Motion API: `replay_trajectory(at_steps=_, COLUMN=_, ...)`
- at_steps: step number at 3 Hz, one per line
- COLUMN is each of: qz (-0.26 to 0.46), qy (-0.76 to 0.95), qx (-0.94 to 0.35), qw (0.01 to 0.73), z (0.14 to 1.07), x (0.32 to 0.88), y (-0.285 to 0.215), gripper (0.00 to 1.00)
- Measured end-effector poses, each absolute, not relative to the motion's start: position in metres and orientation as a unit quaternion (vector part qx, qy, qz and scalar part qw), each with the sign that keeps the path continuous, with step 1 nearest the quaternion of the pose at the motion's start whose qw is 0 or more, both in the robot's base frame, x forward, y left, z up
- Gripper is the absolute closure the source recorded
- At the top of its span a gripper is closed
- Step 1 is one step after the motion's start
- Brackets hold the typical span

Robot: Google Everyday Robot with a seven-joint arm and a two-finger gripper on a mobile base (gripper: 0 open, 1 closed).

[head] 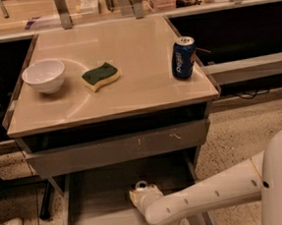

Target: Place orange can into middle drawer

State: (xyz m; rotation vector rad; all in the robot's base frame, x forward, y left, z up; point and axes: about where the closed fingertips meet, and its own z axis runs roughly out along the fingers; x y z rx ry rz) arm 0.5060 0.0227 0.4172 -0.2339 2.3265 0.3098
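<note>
Reaching below the tabletop's front edge, the gripper sits low over the middle drawer, near mid-width; cannot tell whether it is clamped. A small round rim at its tip is probably the orange can, upright, straight above the drawer floor.

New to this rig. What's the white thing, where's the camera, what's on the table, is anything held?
One camera only, looking down at the table from the front; where it is mounted I cannot say. The white tube entering from the lower right is the robot's arm. Its gripper is at the arm's tip, low over the pulled-out grey drawer under the table. Whether it holds anything I cannot tell. On the table stand a white bowl, a green-and-yellow sponge and a blue can. Just below the tabletop is another grey drawer front.
</note>
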Motion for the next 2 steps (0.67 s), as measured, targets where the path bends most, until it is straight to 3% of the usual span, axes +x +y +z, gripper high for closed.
replay_trajectory(at_steps=1, qz=0.121, qy=0.912, qx=-0.092, qw=0.382, z=0.4172, x=0.5060, y=0.0227, gripper=0.00)
replay_trajectory(at_steps=2, qz=0.121, qy=0.912, qx=-0.092, qw=0.382, z=0.4172, x=0.5060, y=0.0227, gripper=0.00)
